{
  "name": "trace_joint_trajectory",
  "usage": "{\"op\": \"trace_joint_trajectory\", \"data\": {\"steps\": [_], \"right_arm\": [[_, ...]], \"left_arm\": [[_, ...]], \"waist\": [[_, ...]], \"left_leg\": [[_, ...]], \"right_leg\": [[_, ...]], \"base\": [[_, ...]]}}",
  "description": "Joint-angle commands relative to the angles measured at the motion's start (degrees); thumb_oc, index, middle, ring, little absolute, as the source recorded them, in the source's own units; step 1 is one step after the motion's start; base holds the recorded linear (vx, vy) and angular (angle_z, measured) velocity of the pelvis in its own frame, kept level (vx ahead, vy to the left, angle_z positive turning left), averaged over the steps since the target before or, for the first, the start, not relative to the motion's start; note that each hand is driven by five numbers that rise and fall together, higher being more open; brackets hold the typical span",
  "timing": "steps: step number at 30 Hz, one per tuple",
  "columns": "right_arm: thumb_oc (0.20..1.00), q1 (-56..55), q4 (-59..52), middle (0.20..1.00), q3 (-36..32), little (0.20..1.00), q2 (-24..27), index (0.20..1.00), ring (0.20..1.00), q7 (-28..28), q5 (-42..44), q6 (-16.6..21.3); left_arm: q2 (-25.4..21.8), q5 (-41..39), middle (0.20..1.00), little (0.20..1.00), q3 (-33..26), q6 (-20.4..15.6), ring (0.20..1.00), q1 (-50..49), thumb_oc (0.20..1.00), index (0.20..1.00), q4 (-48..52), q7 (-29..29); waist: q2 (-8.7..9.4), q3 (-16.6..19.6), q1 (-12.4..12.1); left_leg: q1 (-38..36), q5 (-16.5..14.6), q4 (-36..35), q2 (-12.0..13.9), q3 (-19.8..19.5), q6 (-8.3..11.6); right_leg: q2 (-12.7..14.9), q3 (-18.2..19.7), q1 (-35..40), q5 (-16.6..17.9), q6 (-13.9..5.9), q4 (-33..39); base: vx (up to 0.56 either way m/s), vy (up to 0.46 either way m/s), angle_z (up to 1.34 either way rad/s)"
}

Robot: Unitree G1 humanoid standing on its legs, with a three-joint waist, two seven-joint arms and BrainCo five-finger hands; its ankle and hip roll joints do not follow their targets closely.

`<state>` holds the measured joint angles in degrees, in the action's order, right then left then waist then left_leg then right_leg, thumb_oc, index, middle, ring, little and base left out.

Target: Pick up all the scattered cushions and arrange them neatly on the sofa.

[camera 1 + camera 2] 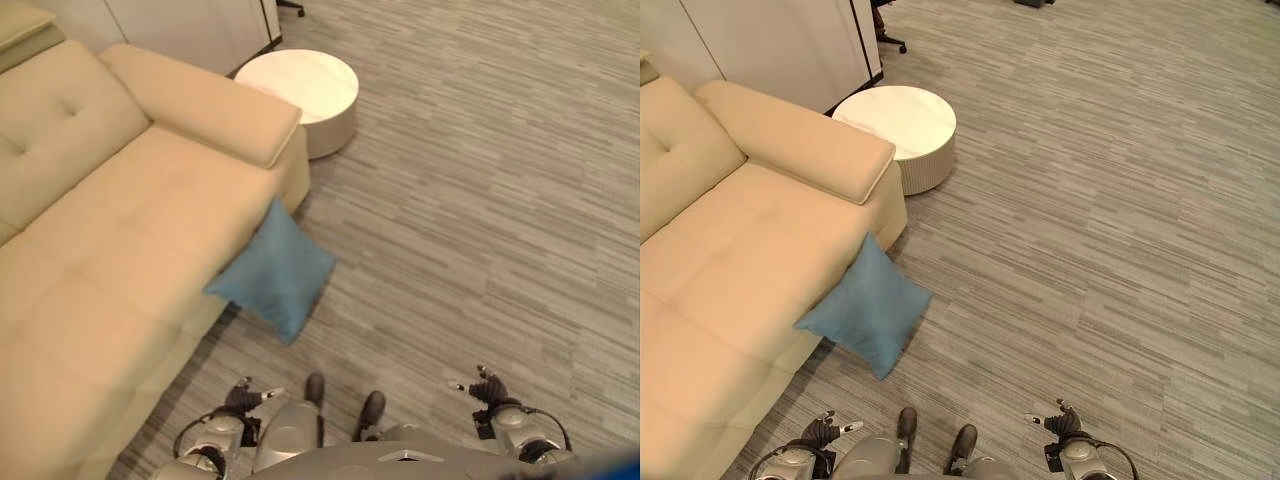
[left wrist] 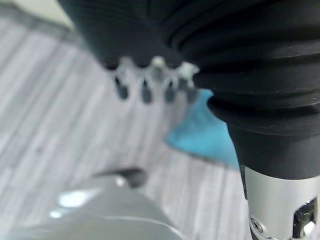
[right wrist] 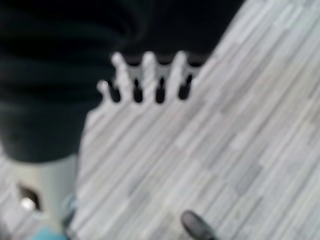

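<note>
The blue cushion point(image 1: 275, 272) leans on the sofa point(image 1: 90, 260) ahead-left, nearer our left robot hand point(image 1: 243, 396); both it and the right robot hand point(image 1: 487, 388) hang released.

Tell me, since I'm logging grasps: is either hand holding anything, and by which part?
Nothing is held. The left hand and right hand hang open and empty; the cushion leans on the sofa, untouched.

sofa point(image 1: 90, 250): cut off at left edge | blue cushion point(image 2: 205, 132): partly behind wrist cover
</note>
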<state>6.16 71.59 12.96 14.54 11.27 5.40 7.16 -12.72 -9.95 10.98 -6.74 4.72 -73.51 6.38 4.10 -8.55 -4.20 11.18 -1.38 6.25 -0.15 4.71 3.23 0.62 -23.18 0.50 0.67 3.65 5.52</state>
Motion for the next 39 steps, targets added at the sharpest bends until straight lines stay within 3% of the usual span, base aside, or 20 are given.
{"op": "trace_joint_trajectory", "data": {"steps": [1,4,5,7,10,12,14,18,22,25,29,30,33,35,39], "right_arm": [[1.0,1.5,-0.6,1.0,-0.5,1.0,1.6,1.0,1.0,-0.1,0.1,0.4],[1.0,2.3,-0.5,1.0,-0.5,1.0,1.0,1.0,1.0,-0.1,-0.7,0.4],[1.0,2.3,-0.5,1.0,-0.5,1.0,1.0,1.0,1.0,-0.1,-0.7,0.4],[1.0,2.7,-0.7,1.0,-0.4,1.0,0.6,1.0,1.0,-0.2,-0.8,0.4],[1.0,2.8,-0.8,1.0,-0.1,1.0,0.6,1.0,1.0,-0.5,-0.7,0.4],[1.0,3.0,-0.8,1.0,0.1,1.0,0.7,1.0,1.0,-0.6,-0.7,0.3],[1.0,3.4,-1.5,1.0,0.7,1.0,0.7,1.0,1.0,-0.7,-0.8,0.5],[1.0,3.4,-1.8,1.0,1.1,1.0,0.6,1.0,1.0,-1.0,-1.2,0.4],[1.0,2.8,-1.6,1.0,2.1,1.0,0.7,1.0,1.0,-1.4,-2.4,0.5],[1.0,2.1,-1.9,1.0,2.1,1.0,1.2,1.0,1.0,-1.3,-2.2,0.6],[1.0,1.5,-2.4,1.0,1.7,1.0,1.6,1.0,1.0,-1.0,-0.8,1.0],[1.0,1.3,-2.4,1.0,1.6,1.0,1.8,1.0,1.0,-1.0,-0.2,1.2],[1.0,0.6,-2.3,1.0,0.9,1.0,1.9,1.0,1.0,-0.6,0.5,0.8],[1.0,0.2,-2.3,1.0,0.3,1.0,1.6,1.0,1.0,-0.6,1.1,0.7],[1.0,1.3,-1.9,1.0,2.1,1.0,0.4,1.0,1.0,-1.1,-0.7,0.5]], "left_arm": [[-0.3,0.4,1.0,1.0,-0.5,-0.7,1.0,0.0,1.0,1.0,-0.3,-0.3],[-0.8,-0.1,1.0,1.0,-0.9,-0.5,1.0,0.0,1.0,1.0,-0.6,-0.5],[-0.8,-0.1,1.0,1.0,-1.0,-0.5,1.0,0.0,1.0,1.0,-0.6,-0.5],[-1.6,0.3,1.0,1.0,-0.6,-0.6,1.0,0.5,1.0,1.0,-0.6,-0.5],[-1.8,0.3,1.0,1.0,0.0,-0.7,1.0,0.9,1.0,1.0,-0.4,-0.6],[-1.8,0.2,1.0,1.0,0.0,-0.8,1.0,1.0,1.0,1.0,-0.3,-0.7],[-1.9,0.2,1.0,1.0,-0.2,-0.9,1.0,1.0,1.0,1.0,-0.7,-0.6],[-1.9,0.2,1.0,1.0,-1.0,-1.1,1.0,0.4,1.0,1.0,-1.9,-0.5],[-1.6,0.0,1.0,1.0,-1.8,-0.9,1.0,-0.7,1.0,1.0,-2.9,-0.6],[-1.5,-0.2,1.0,1.0,-1.6,-1.0,1.0,-0.7,1.0,1.0,-2.7,-0.5],[-1.3,-1.6,1.0,1.0,-1.3,-1.1,1.0,-0.1,1.0,1.0,-1.9,-0.3],[-1.3,-2.5,1.0,1.0,-1.3,-1.2,1.0,0.3,1.0,1.0,-1.4,-0.3],[-1.2,-2.4,1.0,1.0,0.5,-0.7,1.0,2.1,1.0,1.0,0.0,-0.8],[-1.4,-2.1,1.0,1.0,0.6,-0.6,1.0,1.9,1.0,1.0,0.4,-1.1],[-1.9,-3.0,1.0,1.0,-1.8,-0.9,1.0,-0.2,1.0,1.0,-0.6,-1.2]], "waist": [[1.3,1.4,-2.4],[0.45,1.2,-2.7],[0.49,1.2,-2.7],[-0.16,0.6,-1.8],[-0.65,0.6,-0.8],[-0.74,0.2,-0.6],[-0.33,-0.4,0.2],[-0.09,-0.8,1.1],[0.71,0.0,0.5],[1.06,0.4,-0.1],[1.67,0.0,0.2],[2.04,-0.5,0.1],[1.83,-1.0,1.8],[1.36,-0.7,2.3],[1.43,-0.4,0.1]], "left_leg": [[-3.7,1.7,-2.1,-3.0,-2.0,-2.11],[-6.8,1.2,-4.3,-2.9,-2.6,-4.02],[-6.8,1.3,-4.3,-3.0,-2.6,-4.06],[-9.6,1.0,-5.8,-3.2,-4.7,-4.91],[-11.4,0.5,-6.7,-3.1,-7.2,-4.86],[-12.3,0.1,-6.9,-3.1,-8.0,-4.75],[-13.6,-1.2,-6.5,-3.4,-10.1,-4.45],[-15.0,-2.5,-6.2,-3.5,-13.4,-3.78],[-14.9,-3.3,-5.2,-3.2,-14.9,-2.74],[-13.8,-3.1,-4.5,-2.0,-16.2,-1.25],[-10.3,-3.0,-0.8,-0.5,-13.6,-0.08],[-8.6,-2.9,1.1,-0.3,-12.4,0.23],[-4.4,-0.4,0.5,1.3,0.4,-0.55],[-3.3,1.4,-1.4,1.0,4.9,-0.89],[-3.7,0.6,-2.7,-1.0,1.6,-1.83]], "right_leg": [[2.9,7.2,2.1,-3.3,-9.16,-6.8],[5.7,6.1,-0.4,-2.6,-10.98,-17.9],[5.8,6.2,-0.5,-2.7,-11.03,-18.1],[6.4,8.6,-3.5,-0.4,-11.93,-25.1],[5.2,12.7,-6.5,-0.1,-11.0,-22.7],[5.3,13.3,-6.5,0.0,-10.83,-20.7],[4.9,17.2,-8.3,2.0,-11.34,-14.2],[4.3,21.3,-10.9,4.6,-12.12,-10.6],[4.8,19.1,-8.4,4.2,-11.61,-8.8],[4.9,15.4,-6.5,3.0,-11.01,-7.7],[5.0,12.1,-4.7,1.2,-9.97,-6.8],[5.3,11.0,-4.1,1.1,-9.6,-6.6],[6.0,3.8,-2.0,-0.5,-9.25,-5.7],[5.5,1.5,-1.6,-1.1,-9.17,-5.5],[5.8,1.9,-1.2,-3.0,-9.76,-8.1]], "base": [[0.21,0.125,-0.41],[0.19,0.145,-0.21],[0.19,0.123,0.08],[0.23,0.093,0.25],[0.19,0.005,0.64],[0.17,-0.057,0.51],[0.22,-0.087,0.43],[0.18,-0.091,0.41],[0.13,-0.139,0.59],[0.06,-0.177,0.46],[0.04,-0.142,0.91],[-0.01,-0.105,1.08],[-0.03,-0.129,1.14],[0.03,-0.02,1.73],[0.16,0.109,0.39]]}}
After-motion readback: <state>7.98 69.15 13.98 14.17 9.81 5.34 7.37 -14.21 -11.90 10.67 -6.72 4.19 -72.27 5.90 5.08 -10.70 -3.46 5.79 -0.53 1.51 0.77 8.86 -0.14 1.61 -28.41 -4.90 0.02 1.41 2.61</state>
